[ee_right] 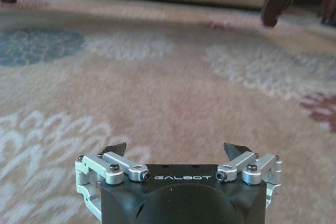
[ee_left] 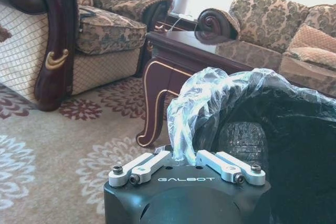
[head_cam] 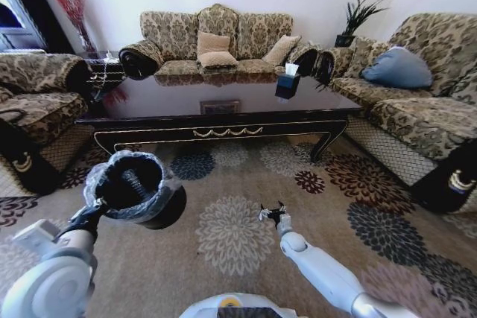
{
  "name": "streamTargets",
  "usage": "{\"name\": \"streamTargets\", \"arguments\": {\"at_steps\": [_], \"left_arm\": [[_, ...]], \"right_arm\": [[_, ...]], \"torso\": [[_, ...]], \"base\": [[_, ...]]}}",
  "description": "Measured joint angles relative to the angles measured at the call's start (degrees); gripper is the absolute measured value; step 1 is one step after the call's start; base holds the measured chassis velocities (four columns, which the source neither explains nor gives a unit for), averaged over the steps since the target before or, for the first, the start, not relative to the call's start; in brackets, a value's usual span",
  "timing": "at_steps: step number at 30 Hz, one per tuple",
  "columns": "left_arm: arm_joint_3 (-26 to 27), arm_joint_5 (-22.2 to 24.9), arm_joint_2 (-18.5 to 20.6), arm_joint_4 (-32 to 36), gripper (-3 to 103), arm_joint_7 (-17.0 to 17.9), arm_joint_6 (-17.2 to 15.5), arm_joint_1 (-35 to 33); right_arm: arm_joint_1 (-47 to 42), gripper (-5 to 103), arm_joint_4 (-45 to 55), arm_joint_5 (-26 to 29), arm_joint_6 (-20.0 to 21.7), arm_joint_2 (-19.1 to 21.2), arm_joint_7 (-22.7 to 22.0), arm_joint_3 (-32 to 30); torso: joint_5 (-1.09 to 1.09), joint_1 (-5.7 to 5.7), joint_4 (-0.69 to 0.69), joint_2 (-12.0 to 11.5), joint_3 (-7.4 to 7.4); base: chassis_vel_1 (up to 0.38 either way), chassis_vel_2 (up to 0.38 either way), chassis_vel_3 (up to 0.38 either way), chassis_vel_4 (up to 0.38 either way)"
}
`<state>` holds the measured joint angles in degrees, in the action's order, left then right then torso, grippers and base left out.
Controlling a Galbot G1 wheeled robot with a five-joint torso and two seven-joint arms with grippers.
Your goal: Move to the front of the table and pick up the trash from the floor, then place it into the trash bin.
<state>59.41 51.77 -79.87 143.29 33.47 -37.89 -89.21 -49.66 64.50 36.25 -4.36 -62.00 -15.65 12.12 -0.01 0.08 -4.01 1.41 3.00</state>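
The black trash bin point(head_cam: 141, 191) with its clear liner hangs above the carpet at the left. My left gripper point(head_cam: 95, 212) is shut on its near rim. In the left wrist view the liner point(ee_left: 210, 98) bunches right over that gripper point(ee_left: 184, 155), and a grey ribbed object point(ee_left: 241, 136) lies inside the bin; I cannot tell what it is. My right gripper point(head_cam: 273, 212) hovers open just over the carpet, its dark fingertips point(ee_right: 118, 148) spread with nothing between them. The dark table point(head_cam: 223, 121) stands across the middle ahead. No trash is in view on the carpet.
Patterned sofas stand behind the table point(head_cam: 216, 46), at the left point(head_cam: 33, 102) and at the right point(head_cam: 425, 102). A black tissue box point(head_cam: 287, 83) sits on the table. The floral carpet point(head_cam: 231, 236) spreads between me and the table.
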Motion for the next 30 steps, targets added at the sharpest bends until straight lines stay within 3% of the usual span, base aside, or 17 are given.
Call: {"name": "streamTargets", "arguments": {"at_steps": [3,9,26,30], "left_arm": [[0.55,-0.03,-0.39,0.01,3,-0.03,0.0,-0.39],[1.07,-0.48,-0.79,0.01,3,-0.09,0.0,-1.08],[0.67,-0.86,-0.98,0.01,3,-0.09,0.01,-1.01],[0.65,-0.89,-0.9,0.01,3,-0.09,0.01,-1.01]], "right_arm": [[0.53,100,0.39,3.45,5.36,-0.55,-0.06,0.2],[2.19,100,-2.69,5.03,9.14,-3.63,-0.41,-0.88],[5.24,99,-9.75,5.39,10.36,-8.41,-0.78,-1.94],[5.41,83,-10.23,5.66,12.4,-8.75,-2.67,-1.8]], "torso": [[0.0,0.0,-0.01,0.0,0.0],[0.01,0.0,0.02,0.0,0.0],[0.01,0.0,0.01,0.0,0.0],[0.01,0.0,0.0,0.0,0.0]], "base": [[0.0,0.0,0.0,0.0],[0.0,0.0,0.0,0.0],[0.0,0.0,0.0,0.0],[0.0,0.0,0.0,0.0]]}}
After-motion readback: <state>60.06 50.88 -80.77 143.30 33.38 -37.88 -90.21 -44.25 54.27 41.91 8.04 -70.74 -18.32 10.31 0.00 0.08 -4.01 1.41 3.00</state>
